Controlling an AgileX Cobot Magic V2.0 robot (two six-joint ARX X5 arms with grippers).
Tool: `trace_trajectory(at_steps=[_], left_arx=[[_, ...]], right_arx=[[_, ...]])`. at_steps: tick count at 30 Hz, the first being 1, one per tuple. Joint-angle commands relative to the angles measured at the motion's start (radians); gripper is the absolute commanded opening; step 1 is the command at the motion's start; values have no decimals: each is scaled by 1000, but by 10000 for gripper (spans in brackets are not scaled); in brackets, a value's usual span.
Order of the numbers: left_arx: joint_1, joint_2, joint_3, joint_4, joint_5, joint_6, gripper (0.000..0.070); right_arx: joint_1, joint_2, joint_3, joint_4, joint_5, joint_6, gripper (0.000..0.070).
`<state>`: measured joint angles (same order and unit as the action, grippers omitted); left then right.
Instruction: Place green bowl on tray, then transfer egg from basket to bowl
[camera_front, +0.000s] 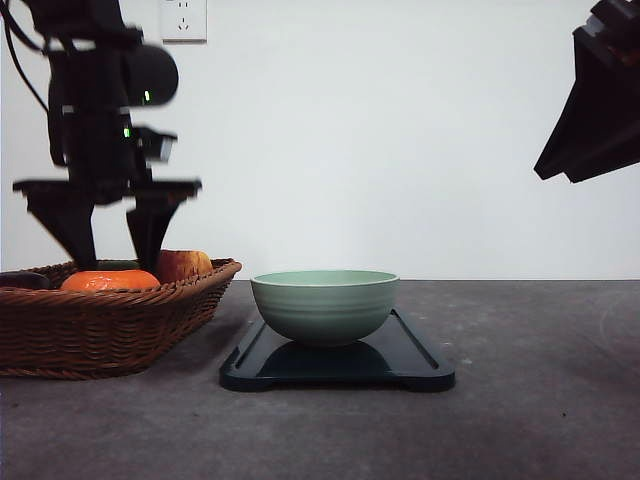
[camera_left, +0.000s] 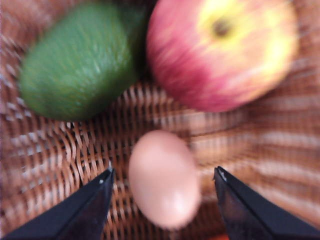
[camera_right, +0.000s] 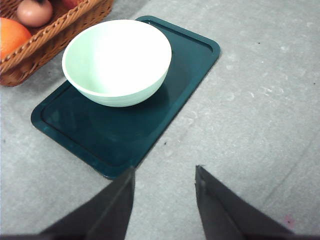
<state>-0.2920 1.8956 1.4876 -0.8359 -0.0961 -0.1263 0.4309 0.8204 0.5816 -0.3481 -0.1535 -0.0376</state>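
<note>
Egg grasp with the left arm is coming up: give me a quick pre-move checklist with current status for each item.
1. Green bowl seated on the tray: ok, upright and empty in the right wrist view.
2. Left gripper open: ok, its fingers are spread.
3. Egg between those fingers: ok, with a gap on each side.
4. Neighbours clear of the closing path: ok, the apple and green fruit lie beyond the egg.
5. Height above the basket floor: cannot tell, the left wrist view is blurred.
6. Right gripper out of the way: ok, open and raised beside the tray.
</note>
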Motion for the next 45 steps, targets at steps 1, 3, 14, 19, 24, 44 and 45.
trace_trajectory(at_steps=[1, 3, 14, 19, 24, 44, 45], left_arx=[[-1, 36, 24, 5, -15, -17, 398], [1, 56, 24, 8, -17, -18, 398], [3, 73, 24, 20, -17, -21, 389], [3, 73, 24, 17, -17, -21, 290], [3, 73, 24, 17, -17, -21, 216], [-5, -92, 45, -5, -10, -20, 218], [-10, -113, 45, -1, -2, -20, 218]], right_arx=[[4, 7, 7, 11, 3, -6, 237], [4, 7, 8, 11, 4, -6, 237], [4, 7, 8, 12, 3, -5, 237], [4, 7, 8, 12, 4, -5, 237], [4, 7, 8, 13, 4, -5, 237], [4, 7, 8, 31, 3, -5, 237], [4, 7, 8, 33, 3, -5, 237]])
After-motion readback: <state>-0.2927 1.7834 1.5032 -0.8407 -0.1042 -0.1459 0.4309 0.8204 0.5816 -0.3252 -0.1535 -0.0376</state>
